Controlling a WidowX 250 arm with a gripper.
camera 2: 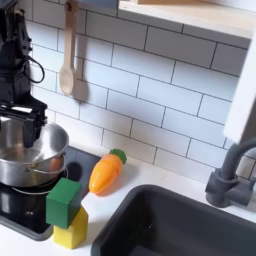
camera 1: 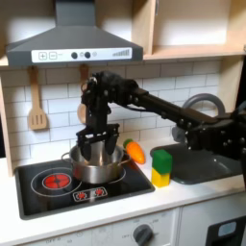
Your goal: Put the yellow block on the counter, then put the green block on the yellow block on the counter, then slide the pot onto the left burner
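1. Worktop (camera 1: 192, 197): off-white, carries the stacked blocks near its front edge in both exterior views; dark sink basin (camera 2: 175, 225) just beyond them, w/ a grey tap (camera 2: 232, 175) at the second exterior view's right.
2. Black cooktop (camera 1: 43, 197): two red ring burners. Left burner (camera 1: 55, 180), at the first exterior view's left, bare, nothing on it. Other burner under the pot.
3. Pot (camera 1: 98, 165): shiny steel, no lid, upright on the burner at the first exterior view's right. Not yet on the left burner, so the slide looks undone.
4. Claw (camera 1: 98, 142): black, hangs over the pot, fingers reaching down inside the rim in the first exterior view. Appears part-spread with both fingers inside the pot's opening, not clamped on the rim.
5. Carrot toy (camera 2: 104, 172): orange w/ green tip, lies on the worktop between pot and sink, apart from the blocks.
6. Green block (camera 2: 64, 201): sits on top of the yellow one, slightly skewed in the second exterior view. Stack step looks done.
7. Yellow block (camera 2: 71, 231): on the worktop, just beside the cooktop edge, under the green. First step looks done.
8. Left to do, as judged: only the pot slide across to the bare burner.
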